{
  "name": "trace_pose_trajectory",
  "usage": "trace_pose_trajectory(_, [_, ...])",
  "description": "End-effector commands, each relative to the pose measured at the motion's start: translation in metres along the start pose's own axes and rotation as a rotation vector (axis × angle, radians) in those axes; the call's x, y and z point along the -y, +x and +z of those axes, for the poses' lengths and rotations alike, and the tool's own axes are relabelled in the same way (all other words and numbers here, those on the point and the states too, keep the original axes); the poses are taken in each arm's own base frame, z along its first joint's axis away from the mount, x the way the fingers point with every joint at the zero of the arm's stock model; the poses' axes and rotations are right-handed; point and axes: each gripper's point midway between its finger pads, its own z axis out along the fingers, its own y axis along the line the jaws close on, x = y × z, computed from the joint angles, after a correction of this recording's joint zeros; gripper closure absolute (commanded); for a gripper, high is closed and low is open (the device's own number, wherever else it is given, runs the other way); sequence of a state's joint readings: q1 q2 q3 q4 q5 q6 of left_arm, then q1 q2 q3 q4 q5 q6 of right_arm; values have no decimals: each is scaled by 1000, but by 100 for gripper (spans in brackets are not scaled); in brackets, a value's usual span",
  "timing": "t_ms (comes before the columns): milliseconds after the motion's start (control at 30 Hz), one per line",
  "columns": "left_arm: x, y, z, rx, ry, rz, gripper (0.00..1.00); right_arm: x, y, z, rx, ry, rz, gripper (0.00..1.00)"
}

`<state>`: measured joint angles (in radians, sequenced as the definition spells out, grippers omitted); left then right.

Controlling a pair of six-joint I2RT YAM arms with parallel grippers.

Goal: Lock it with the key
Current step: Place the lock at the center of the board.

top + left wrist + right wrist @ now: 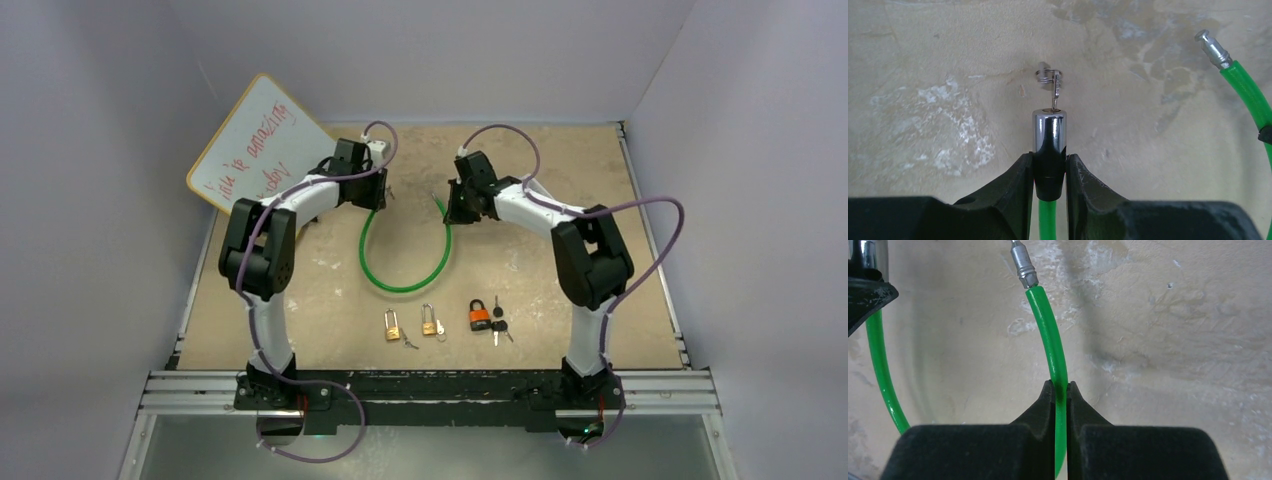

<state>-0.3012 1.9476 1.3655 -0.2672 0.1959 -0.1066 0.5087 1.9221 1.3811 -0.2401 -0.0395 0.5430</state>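
**Cable lock held at both ends, not yet closed.** The green cable (400, 283) hangs in a U over the table (560, 180), with its two ends raised toward the far side and well apart.

The left gripper (1049, 162) has its jaws closed partway onto the chrome barrel (1049, 132), clamping it at its black lower collar where the cable enters. The key (1054, 90), with its ring, stands in the barrel's end face, apparently seated in the keyway.

The right gripper (1061, 390) has its jaws drawn almost together, pinching the cable a short way below the metal pin (1022, 261). The pin is free and bare, pointing up and slightly toward the left arm.

*Done, as judged:* both ends are secured in a grip and the key is in place.

*Left, as judged:* the pin must be carried across the gap and pushed into the barrel, then the key turned to lock it. Neither step has begun. The socket that takes the pin does not show in any view, so its facing cannot be told.

Near the arm bases lie a brass padlock (392, 325), a second brass padlock (430, 322) and an orange padlock (480, 316), each with keys beside it, untouched. A whiteboard (262, 140) leans at the far left.
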Motion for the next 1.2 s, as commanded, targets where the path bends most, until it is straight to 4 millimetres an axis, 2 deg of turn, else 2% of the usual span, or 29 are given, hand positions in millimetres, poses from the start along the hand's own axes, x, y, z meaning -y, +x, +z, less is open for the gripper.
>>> trace_pose_trajectory(0, [-5, -26, 21, 60, -9, 22, 100, -26, -29, 8, 82, -76, -7, 100])
trace_pose_trajectory(200, [-18, -15, 41, 18, -55, 32, 99, -13, -29, 25, 66, -48, 0, 100])
trace_pose_trajectory(300, [-23, -7, 46, -20, -69, 36, 86, -7, -26, 30, 55, -37, 7, 100])
trace_pose_trajectory(433, [-26, -5, 41, -31, -88, 59, 68, -2, -23, 32, 48, -23, 10, 100])
trace_pose_trajectory(633, [-32, -2, 33, -72, -122, 90, 56, 1, -21, 34, 38, -22, 28, 100])
trace_pose_trajectory(1033, [-38, -5, 8, -102, -160, 175, 45, -1, -22, 34, 30, -32, 34, 100])
trace_pose_trajectory(1167, [-47, 3, 5, -153, -190, 194, 45, -2, -20, 34, 25, -40, 34, 100])
